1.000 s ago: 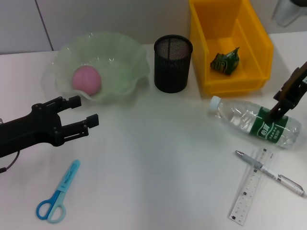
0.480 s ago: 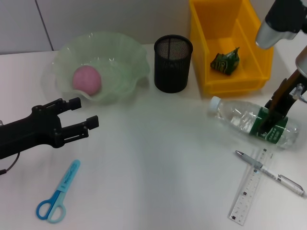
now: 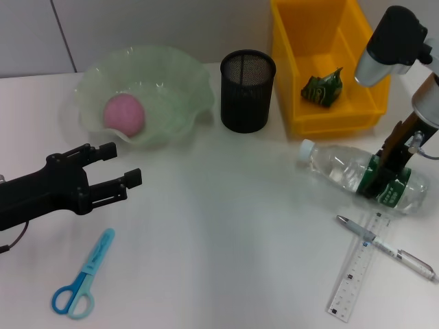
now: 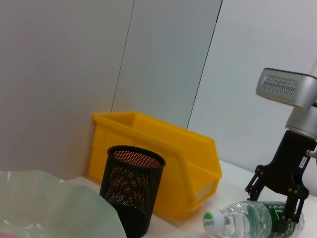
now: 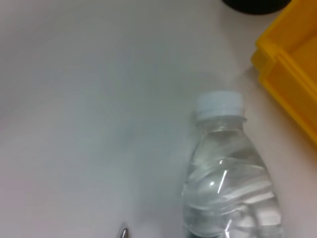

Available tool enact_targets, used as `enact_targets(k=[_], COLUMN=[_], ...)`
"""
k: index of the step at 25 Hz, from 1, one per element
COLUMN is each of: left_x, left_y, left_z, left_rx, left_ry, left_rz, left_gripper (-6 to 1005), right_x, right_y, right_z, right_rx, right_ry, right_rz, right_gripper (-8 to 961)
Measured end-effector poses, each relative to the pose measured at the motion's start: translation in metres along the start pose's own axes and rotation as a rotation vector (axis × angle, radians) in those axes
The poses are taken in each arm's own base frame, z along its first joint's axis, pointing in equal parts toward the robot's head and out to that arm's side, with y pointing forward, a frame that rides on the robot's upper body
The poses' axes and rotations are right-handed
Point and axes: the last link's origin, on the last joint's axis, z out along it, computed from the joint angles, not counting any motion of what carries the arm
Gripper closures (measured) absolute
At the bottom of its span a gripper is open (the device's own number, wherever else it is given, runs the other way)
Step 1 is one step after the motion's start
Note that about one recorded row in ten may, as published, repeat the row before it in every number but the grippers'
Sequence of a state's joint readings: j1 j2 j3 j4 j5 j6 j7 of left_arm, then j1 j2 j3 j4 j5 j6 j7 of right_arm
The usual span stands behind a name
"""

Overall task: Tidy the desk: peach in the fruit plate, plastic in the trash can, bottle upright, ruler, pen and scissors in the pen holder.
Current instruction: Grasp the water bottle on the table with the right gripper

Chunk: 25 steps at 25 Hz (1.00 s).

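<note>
Bottle [image 3: 361,175] lies on its side in front of the yellow bin [image 3: 328,68]. Right gripper [image 3: 386,179] straddles its green label, fingers spread, nothing gripped yet. It should close squarely on the label, then swing the cap upward. Left gripper [image 3: 115,168] hovers open, empty.

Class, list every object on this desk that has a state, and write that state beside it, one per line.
Peach: in the fruit plate.
Wrapper: in the yellow bin.
Bottle: lying down, capped.
Pen holder: upright, empty.
Scissors: closed, flat.
Pen: lying across the ruler.
Left gripper: open, empty.
Right gripper: straddling the bottle's label.
</note>
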<state>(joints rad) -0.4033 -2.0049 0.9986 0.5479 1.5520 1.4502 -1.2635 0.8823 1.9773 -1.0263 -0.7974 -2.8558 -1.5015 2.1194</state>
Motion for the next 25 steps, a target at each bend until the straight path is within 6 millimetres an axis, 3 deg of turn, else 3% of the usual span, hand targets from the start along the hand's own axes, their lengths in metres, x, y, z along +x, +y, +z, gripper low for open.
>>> enact_targets(k=[25], left_x=[-0.001], left_y=[0.0], left_z=[0.0], left_rx=[0.003], left_ry=[-0.001], left_rz=[0.002], left_gripper=[184], right_x=[0.003], right_y=[0.0], right_z=[0.017], right_rx=[0.018], right_ry=[0.013], right_rz=[-0.009], right_gripper=[126])
